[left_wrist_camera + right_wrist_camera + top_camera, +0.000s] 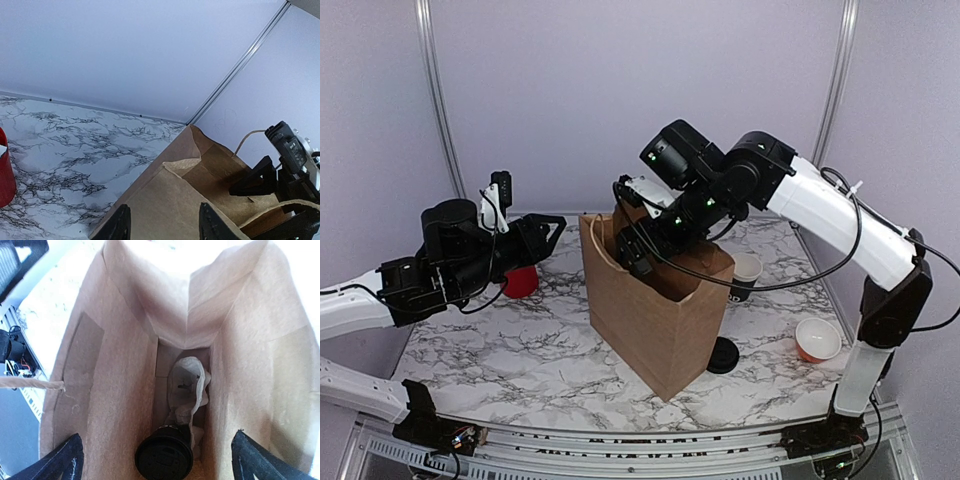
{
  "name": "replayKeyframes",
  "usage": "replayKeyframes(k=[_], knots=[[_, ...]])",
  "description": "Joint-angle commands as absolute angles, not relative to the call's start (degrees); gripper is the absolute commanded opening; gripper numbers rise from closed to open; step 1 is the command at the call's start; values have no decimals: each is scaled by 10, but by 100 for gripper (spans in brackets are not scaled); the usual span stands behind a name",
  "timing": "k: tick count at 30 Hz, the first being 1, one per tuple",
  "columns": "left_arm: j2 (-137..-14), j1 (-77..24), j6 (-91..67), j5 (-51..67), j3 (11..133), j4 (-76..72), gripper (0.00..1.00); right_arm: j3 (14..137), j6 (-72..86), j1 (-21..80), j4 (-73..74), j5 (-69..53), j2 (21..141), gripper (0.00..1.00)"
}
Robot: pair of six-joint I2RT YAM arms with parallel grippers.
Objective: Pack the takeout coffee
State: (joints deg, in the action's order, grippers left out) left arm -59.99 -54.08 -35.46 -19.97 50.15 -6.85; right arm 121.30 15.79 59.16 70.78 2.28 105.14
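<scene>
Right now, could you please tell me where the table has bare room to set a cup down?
Bare marble lies front left, between the red holder, the paper bag and the near edge, and back left along the wall. Right of the bag it is crowded: black lid, white-topped cup and orange bowl.

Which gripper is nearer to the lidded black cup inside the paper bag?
Right. The right gripper hangs open in the paper bag mouth, directly above the lidded black cup at the bottom. The left gripper is outside, at the bag's upper left edge.
</scene>
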Motion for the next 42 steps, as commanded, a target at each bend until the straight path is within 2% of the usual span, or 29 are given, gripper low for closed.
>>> replayKeyframes(k=[1, 19, 28, 37, 42], knots=[[-600, -538, -341, -215, 523, -48, 46, 1248, 147, 584, 695, 41, 1031, 100], [-592, -538, -328, -244, 553, -3, 46, 1256, 120, 576, 585, 37, 993, 100], [-579, -518, -317, -280, 587, 61, 47, 1237, 89, 573, 443, 30, 953, 100], [-567, -433, -330, -262, 630, 158, 50, 1130, 101, 518, 327, 45, 860, 100], [-589, -332, -349, -187, 653, 198, 52, 1046, 127, 470, 293, 33, 799, 100]])
